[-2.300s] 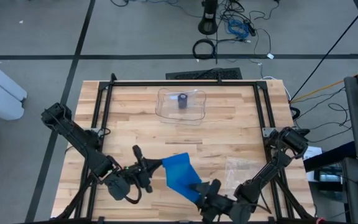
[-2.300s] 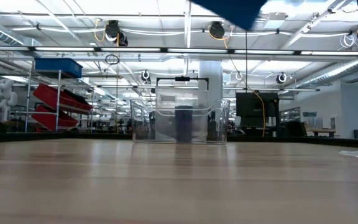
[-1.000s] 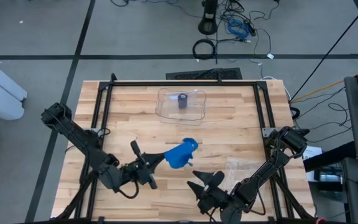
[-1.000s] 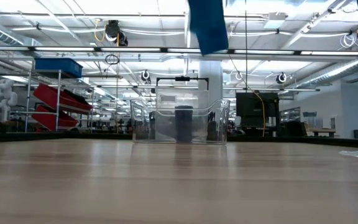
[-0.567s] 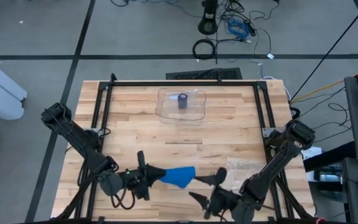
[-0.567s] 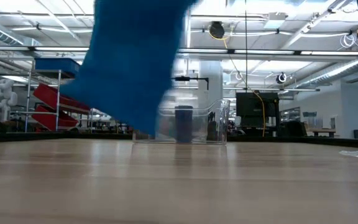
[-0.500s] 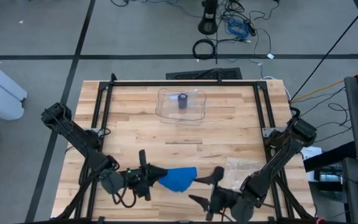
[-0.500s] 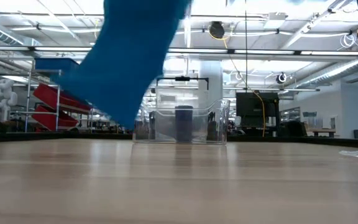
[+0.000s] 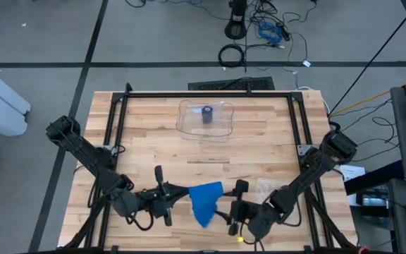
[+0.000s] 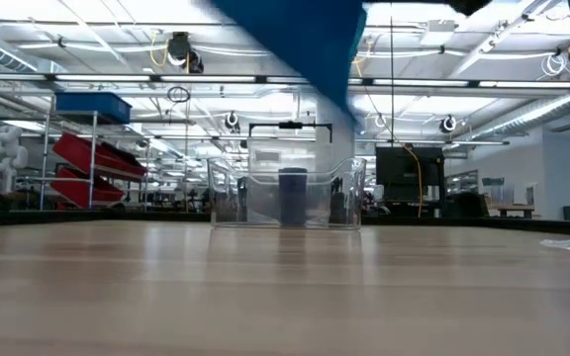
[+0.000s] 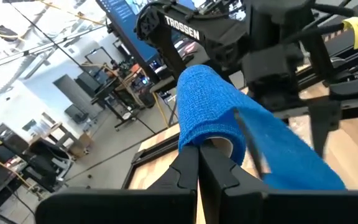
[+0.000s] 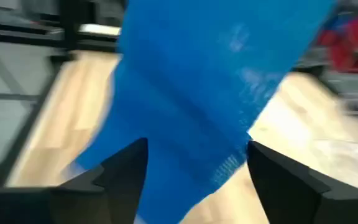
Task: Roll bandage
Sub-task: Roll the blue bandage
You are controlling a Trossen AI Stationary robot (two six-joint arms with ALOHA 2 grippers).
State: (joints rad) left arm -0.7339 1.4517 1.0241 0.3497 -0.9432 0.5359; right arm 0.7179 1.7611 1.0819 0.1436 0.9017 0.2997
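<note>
**Bandage held up between both arms, near table edge**

Left gripper [image 9: 169,196] is clamped on the blue bandage [image 9: 204,200] roll's rim. The loose tail hangs between the right gripper's [image 9: 235,206] spread fingers; contact is unclear, probably none. Clear container [image 9: 206,118] sits well apart.

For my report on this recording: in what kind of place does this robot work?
Probably a robotics lab or workshop hall: a framed wooden table on a grey floor, loose cables, and red racks and workstations in the room behind.
</note>
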